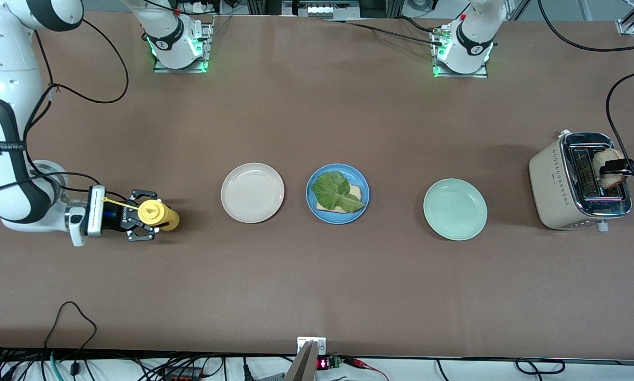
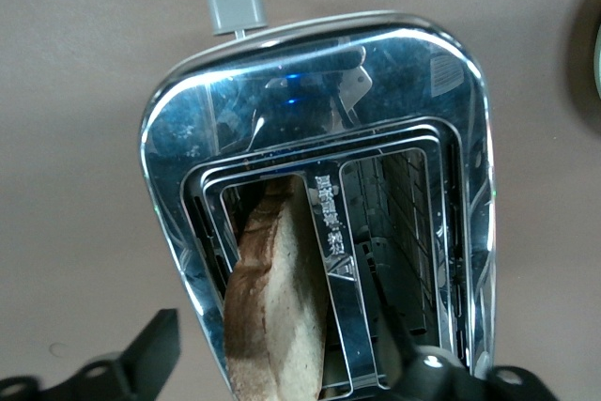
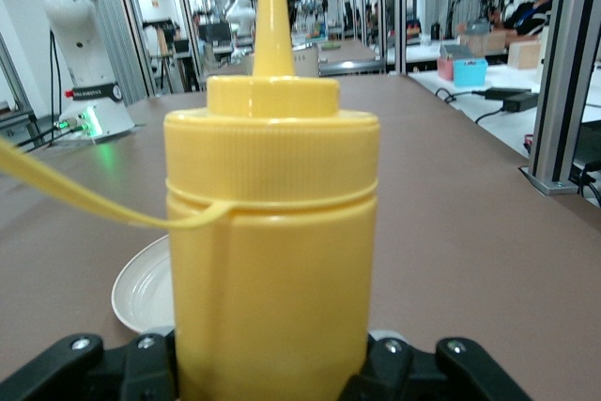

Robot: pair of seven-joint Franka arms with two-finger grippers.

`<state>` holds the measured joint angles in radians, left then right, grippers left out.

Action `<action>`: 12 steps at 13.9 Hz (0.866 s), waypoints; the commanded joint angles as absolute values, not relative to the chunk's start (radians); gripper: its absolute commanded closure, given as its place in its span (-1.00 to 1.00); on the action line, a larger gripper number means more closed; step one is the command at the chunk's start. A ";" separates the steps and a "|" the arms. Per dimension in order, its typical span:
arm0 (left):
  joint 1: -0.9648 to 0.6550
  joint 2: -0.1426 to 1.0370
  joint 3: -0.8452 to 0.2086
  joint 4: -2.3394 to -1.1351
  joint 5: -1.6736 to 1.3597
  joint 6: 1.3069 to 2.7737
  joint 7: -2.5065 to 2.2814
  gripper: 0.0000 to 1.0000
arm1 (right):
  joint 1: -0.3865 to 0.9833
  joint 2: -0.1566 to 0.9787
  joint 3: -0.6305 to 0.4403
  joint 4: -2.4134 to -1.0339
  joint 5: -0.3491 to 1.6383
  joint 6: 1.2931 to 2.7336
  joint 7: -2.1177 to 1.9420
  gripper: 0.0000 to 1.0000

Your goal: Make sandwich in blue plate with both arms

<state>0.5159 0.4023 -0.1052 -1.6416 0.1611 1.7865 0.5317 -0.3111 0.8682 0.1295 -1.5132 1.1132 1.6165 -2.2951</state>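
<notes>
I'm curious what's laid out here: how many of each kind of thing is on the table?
Plates: 3 (white, blue, green)
Bread slices: 2 (on blue plate, in toaster)
Lettuce leaves: 1
Toasters: 1
Yellow bottles: 1
Total: 8

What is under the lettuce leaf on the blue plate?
One bread slice lies under the lettuce leaf on the blue plate; only its edges show, so anything else beneath the leaf is covered.
</notes>
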 commanded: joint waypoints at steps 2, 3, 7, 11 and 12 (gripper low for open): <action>0.564 0.393 -0.118 -1.654 0.178 1.701 0.587 0.49 | -0.359 0.940 0.150 -1.508 1.175 1.546 -2.397 0.27; 0.578 0.397 -0.120 -1.654 0.178 1.692 0.594 0.62 | -0.364 0.952 0.150 -1.508 1.175 1.545 -2.413 0.27; 0.569 0.396 -0.132 -1.635 0.179 1.684 0.580 0.99 | -0.373 0.986 0.150 -1.508 1.175 1.546 -2.434 0.24; 0.561 0.368 -0.167 -1.631 0.181 1.666 0.588 0.98 | -0.374 0.992 0.147 -1.503 1.174 1.548 -2.438 -0.44; 0.557 0.350 -0.182 -1.623 0.186 1.637 0.581 0.99 | -0.374 0.992 0.146 -1.502 1.169 1.548 -2.437 -0.62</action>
<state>0.5631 0.3874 -0.1567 -1.6353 0.1608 1.6856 0.5746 -0.3543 0.9875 0.1305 -1.5122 1.1587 1.5651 -2.4264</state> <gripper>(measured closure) 0.859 0.419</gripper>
